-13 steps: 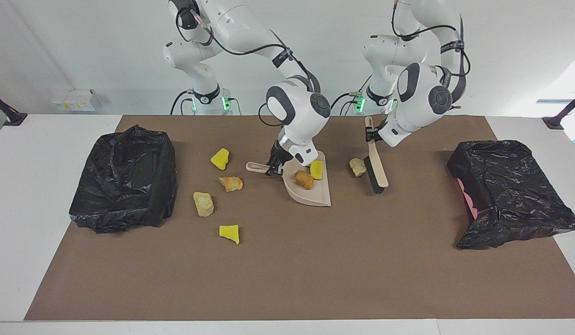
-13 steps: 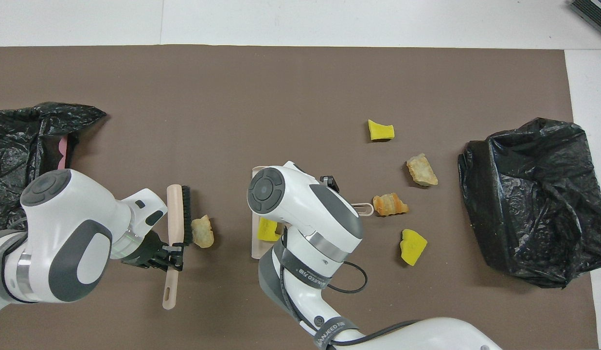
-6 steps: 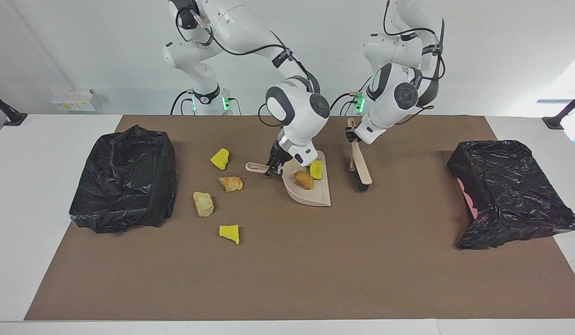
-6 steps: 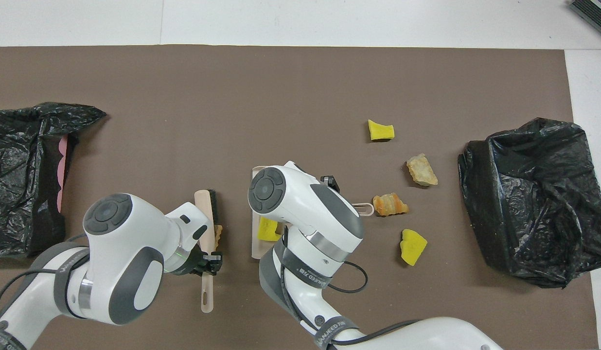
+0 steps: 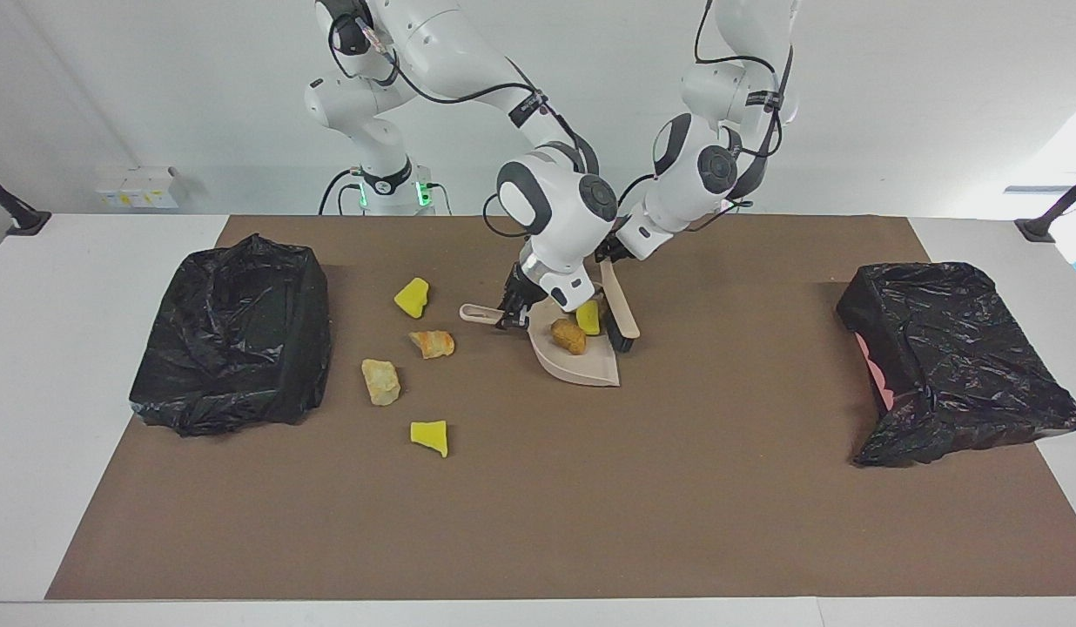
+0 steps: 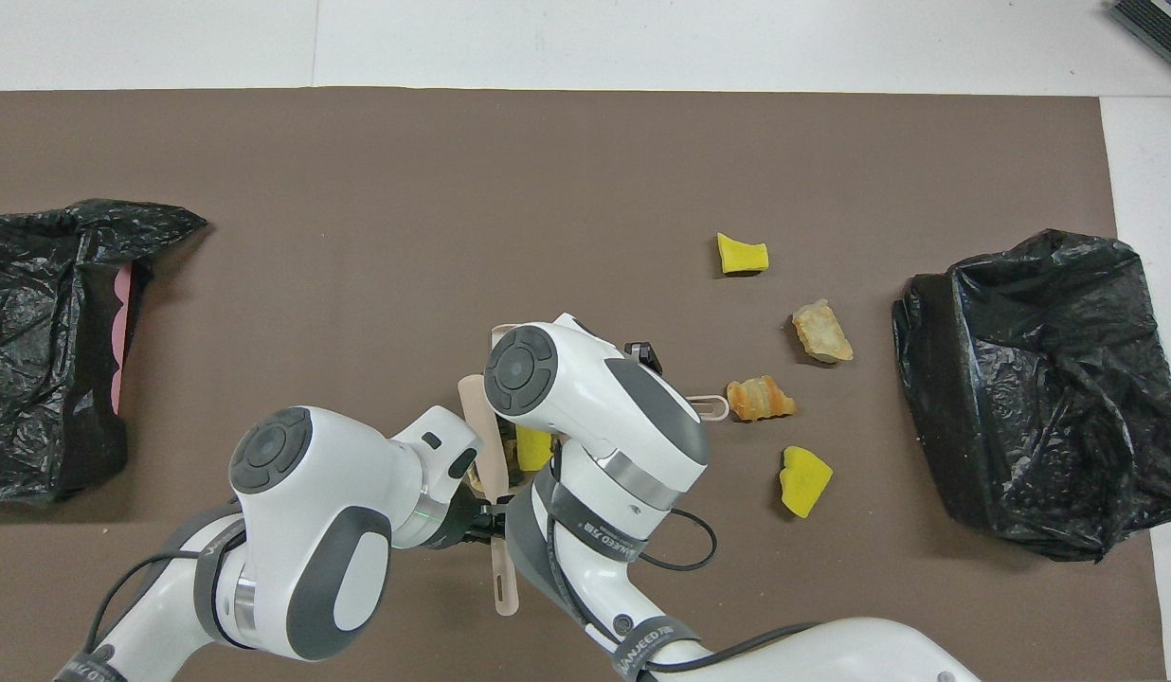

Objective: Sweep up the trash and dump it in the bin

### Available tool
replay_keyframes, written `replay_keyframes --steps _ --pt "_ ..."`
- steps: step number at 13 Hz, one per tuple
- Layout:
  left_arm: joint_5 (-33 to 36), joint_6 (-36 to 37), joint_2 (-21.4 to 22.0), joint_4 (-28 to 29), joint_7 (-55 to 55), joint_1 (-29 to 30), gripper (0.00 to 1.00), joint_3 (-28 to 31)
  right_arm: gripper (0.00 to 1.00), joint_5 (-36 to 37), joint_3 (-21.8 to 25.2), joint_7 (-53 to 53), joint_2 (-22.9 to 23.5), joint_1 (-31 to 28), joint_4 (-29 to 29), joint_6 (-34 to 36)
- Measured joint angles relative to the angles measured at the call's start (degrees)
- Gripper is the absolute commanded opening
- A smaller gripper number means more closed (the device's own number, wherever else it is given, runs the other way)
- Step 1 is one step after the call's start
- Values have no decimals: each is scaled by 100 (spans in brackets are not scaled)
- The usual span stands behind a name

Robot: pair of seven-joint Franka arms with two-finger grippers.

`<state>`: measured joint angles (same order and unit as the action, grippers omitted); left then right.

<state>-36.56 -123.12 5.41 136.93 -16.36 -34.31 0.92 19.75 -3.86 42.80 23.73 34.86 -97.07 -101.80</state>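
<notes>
The left gripper (image 5: 609, 255) is clamped on the brush (image 5: 621, 306) handle, bristles at the dustpan's (image 5: 581, 366) open edge; the right gripper (image 5: 512, 315) is clamped on the dustpan handle, with a yellow chunk (image 5: 588, 318) and a brown lump (image 5: 568, 336) in the pan; at the pan's nine o'clock in the facing view, four trash pieces (image 5: 432, 343) lie loose on the desk (image 5: 538, 522), toward the black bin (image 5: 233, 335) at the right arm's end.

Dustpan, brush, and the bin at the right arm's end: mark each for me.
dustpan (image 5: 581, 370), facing view, bare front of the pan.
brush (image 5: 616, 296), facing view, flat wooden back.
bin (image 5: 233, 335), facing view, black bag over its top.
</notes>
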Motion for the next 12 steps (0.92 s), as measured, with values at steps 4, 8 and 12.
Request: replay_keyframes --steps 4,8,12 --pt "-1030 511 -36 -82 191 573 0 93 0 0 0 0 0 0 -1 0" --pt "-1418 1197 -83 -167 784 1397 0 125 0 0 1 0 0 -1 -4 -1" --pt "-1202 1364 -180 -316 1160 1619 0 147 0 0 1 0 0 -1 -4 -1"
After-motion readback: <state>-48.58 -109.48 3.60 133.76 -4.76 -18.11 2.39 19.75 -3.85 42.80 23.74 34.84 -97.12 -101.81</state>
